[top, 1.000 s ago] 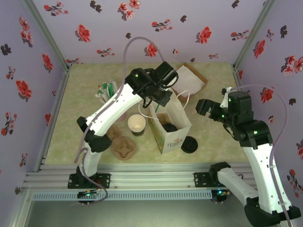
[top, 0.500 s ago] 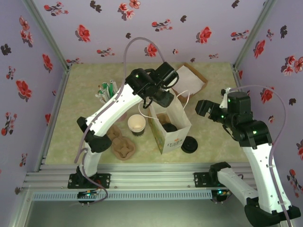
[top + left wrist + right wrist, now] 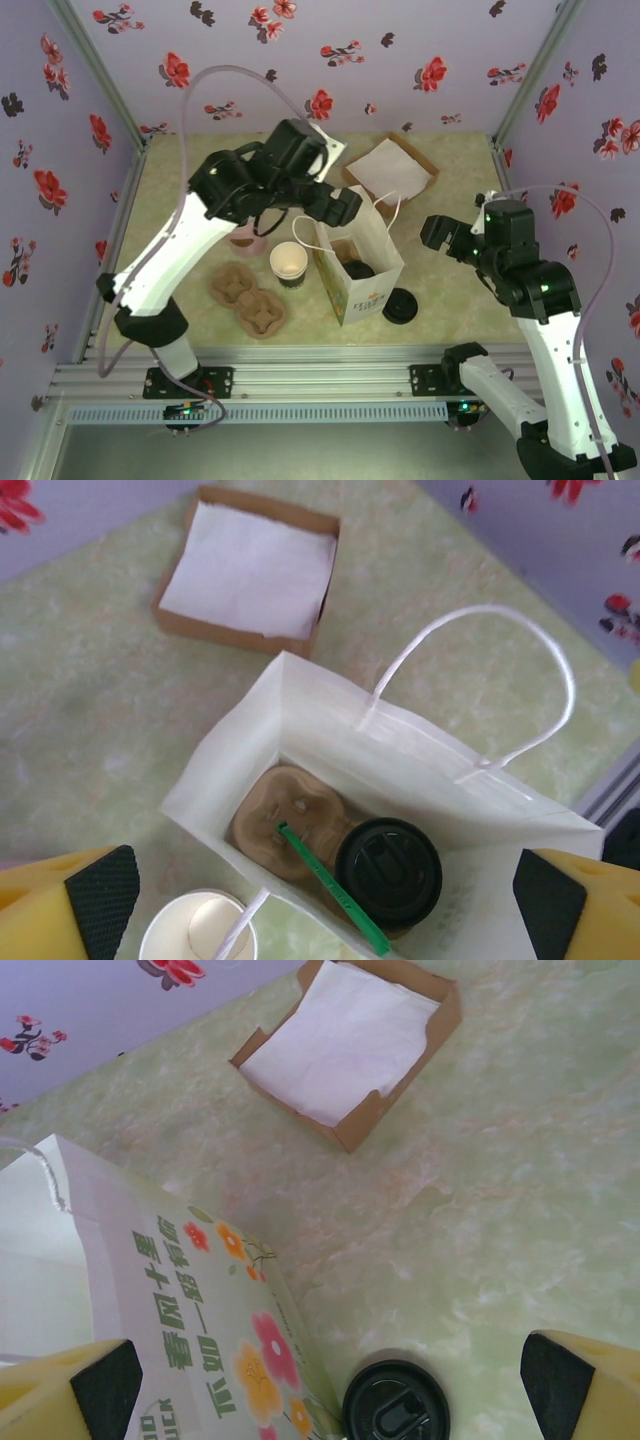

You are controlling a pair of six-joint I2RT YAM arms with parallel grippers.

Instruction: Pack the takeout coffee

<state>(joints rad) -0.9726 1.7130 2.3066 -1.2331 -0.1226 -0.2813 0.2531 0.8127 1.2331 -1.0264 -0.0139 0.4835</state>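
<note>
A white paper bag point(image 3: 300, 740) stands open on the table. Inside it a brown pulp carrier point(image 3: 285, 815) holds a coffee cup with its black lid point(image 3: 388, 872) on, and a green stirrer point(image 3: 330, 885) lies across them. My left gripper point(image 3: 325, 905) hovers open above the bag's mouth point(image 3: 360, 262), holding nothing. A second paper cup point(image 3: 288, 262), lidless, white inside and dark at its base, stands just left of the bag. A loose black lid point(image 3: 400, 305) lies on the table right of the bag. My right gripper point(image 3: 330, 1390) is open and empty above that lid point(image 3: 396, 1403).
A brown box of white napkins point(image 3: 390, 170) sits at the back right. A two-cup pulp carrier lies at the front left. A pink cup point(image 3: 243, 238) is mostly hidden under my left arm. The bag's string handles point(image 3: 480, 680) stick up.
My left arm has swung its elbow up and to the left, now covering the stirrer cup, while its gripper stays over the bag. The right arm has barely shifted.
</note>
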